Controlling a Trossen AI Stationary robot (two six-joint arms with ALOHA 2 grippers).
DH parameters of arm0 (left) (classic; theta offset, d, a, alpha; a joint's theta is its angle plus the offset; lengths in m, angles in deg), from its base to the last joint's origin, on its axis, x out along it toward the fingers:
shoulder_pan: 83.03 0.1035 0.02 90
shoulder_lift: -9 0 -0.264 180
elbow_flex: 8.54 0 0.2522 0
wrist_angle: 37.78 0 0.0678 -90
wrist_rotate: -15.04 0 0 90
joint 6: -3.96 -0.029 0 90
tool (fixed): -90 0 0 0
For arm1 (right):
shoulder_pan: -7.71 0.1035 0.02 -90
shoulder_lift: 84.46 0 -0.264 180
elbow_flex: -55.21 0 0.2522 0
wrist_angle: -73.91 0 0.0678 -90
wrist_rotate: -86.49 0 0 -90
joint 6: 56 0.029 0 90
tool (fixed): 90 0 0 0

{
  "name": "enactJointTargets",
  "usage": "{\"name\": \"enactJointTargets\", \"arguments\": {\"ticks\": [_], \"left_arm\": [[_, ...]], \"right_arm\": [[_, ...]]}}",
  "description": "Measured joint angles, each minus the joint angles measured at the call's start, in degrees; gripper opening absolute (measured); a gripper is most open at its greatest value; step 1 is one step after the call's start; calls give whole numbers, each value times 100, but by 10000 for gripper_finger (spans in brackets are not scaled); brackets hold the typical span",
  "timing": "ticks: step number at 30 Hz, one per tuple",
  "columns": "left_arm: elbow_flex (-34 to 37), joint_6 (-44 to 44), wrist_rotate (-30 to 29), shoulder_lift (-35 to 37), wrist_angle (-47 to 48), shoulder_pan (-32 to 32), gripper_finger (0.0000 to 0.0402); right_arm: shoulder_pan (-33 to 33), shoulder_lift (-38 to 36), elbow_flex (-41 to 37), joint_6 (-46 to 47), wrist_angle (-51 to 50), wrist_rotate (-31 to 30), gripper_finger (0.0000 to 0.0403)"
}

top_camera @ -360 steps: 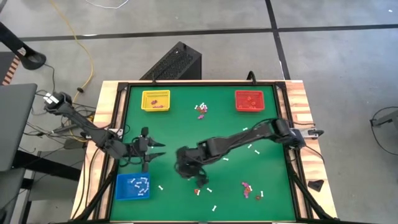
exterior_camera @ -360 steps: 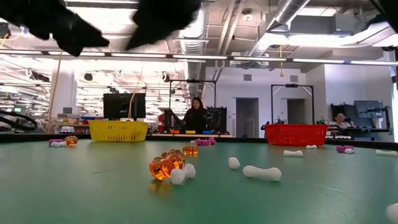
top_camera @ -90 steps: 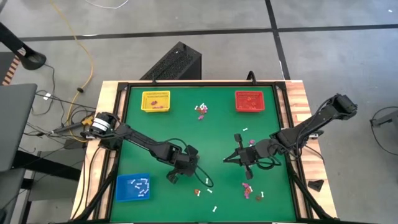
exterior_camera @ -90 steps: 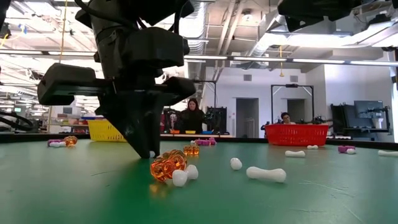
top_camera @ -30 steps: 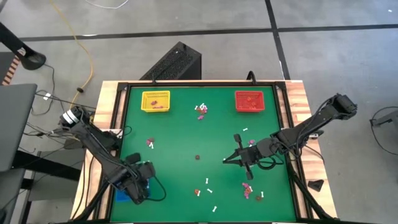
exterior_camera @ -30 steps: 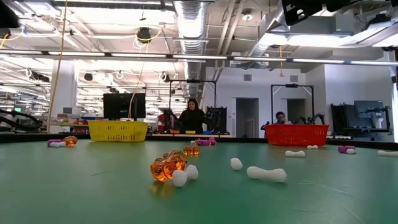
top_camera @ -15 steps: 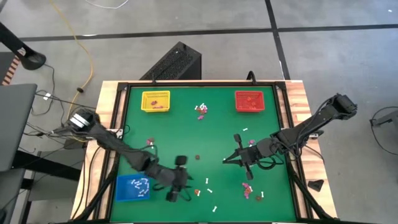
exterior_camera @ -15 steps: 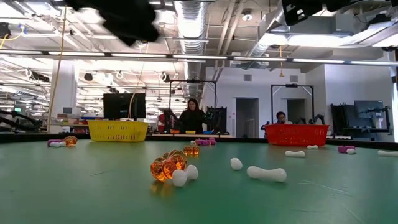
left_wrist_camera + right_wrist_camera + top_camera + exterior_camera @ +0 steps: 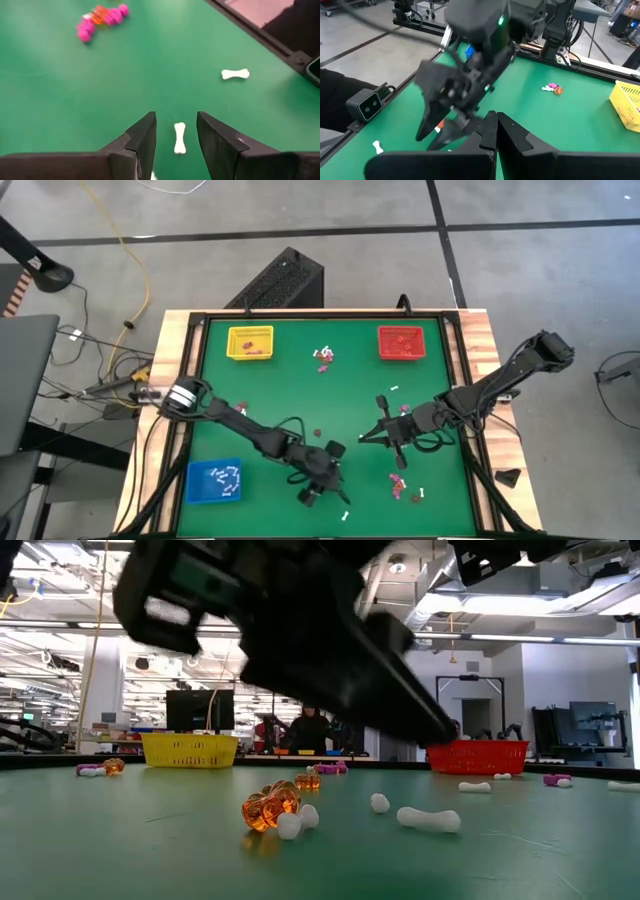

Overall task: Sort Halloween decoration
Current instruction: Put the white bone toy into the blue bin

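Note:
The Halloween decoration lies scattered on the green mat: white bones, purple-pink pieces and an orange piece, with a mixed cluster at the far middle. My left gripper hovers open low over the near middle. One white bone lies on the mat just ahead of the gap between its fingers, untouched. Another bone and a pink cluster lie farther on. My right gripper waits shut right of centre, holding nothing.
A yellow tray stands at the far left, a red tray at the far right and a blue tray with white bones at the near left. The black table frame runs close by the left gripper.
My left gripper has swung from over the blue tray toward the table's right edge along the near side. It has sunk toward the mat and rolled about its own axis, its fingers still apart. The white bone just right of the blue tray is gone from the mat.

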Motion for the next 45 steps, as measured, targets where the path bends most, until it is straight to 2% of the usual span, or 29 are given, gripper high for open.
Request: {"name": "enactJointTargets", "arguments": {"ticks": [6,17,20,27,32,41,45], "left_arm": [[-443,50,428,-510,131,56,129],[-453,53,383,-581,597,60,124],[-453,74,318,-581,663,65,102],[-457,13,200,-577,1088,124,16],[-462,162,223,-552,1202,191,7],[-427,46,29,197,1523,198,1],[-442,134,-148,836,2204,91,1]], "right_arm": [[0,0,0,-16,-28,0,31],[-2,0,0,-17,-125,0,31],[-2,0,0,-17,-125,0,31],[-4,0,1,-19,-125,-1,31],[-4,0,0,-19,-125,-1,31],[-4,0,0,-21,-127,-2,31],[-4,0,0,-21,-142,-2,31]]}}
